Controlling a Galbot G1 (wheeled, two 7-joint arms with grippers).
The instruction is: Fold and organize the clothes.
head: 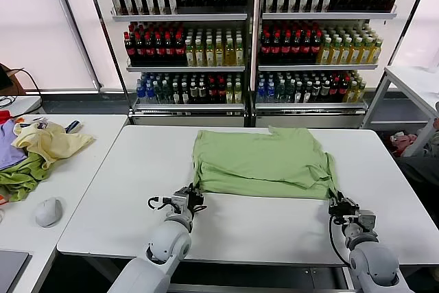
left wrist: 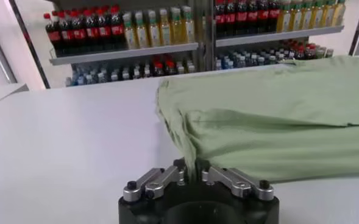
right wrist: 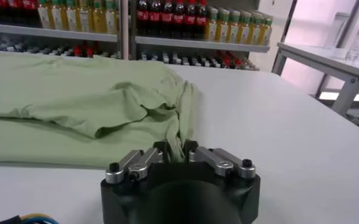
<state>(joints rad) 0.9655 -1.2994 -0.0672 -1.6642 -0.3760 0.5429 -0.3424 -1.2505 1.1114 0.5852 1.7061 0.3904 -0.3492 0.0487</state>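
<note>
The light green shirt point(head: 260, 161) lies spread on the white table point(head: 274, 228), its plain side up, with folds and wrinkles near the right sleeve. My left gripper point(head: 195, 193) sits at the shirt's near left corner, shut on a pinch of the green fabric point(left wrist: 190, 164). My right gripper point(head: 337, 200) is at the near right corner, shut on a bunched strip of the same cloth point(right wrist: 176, 149). In both wrist views the shirt point(left wrist: 270, 115) point(right wrist: 75, 109) stretches away from the jaws over the tabletop.
A side table point(head: 75, 169) on the left holds a pale yellow garment point(head: 51, 143), olive-green and purple clothes point(head: 17, 173) and a grey mouse point(head: 48, 211). Shelves of bottles point(head: 254, 32) stand behind the table. Another white table point(head: 418, 84) is at the far right.
</note>
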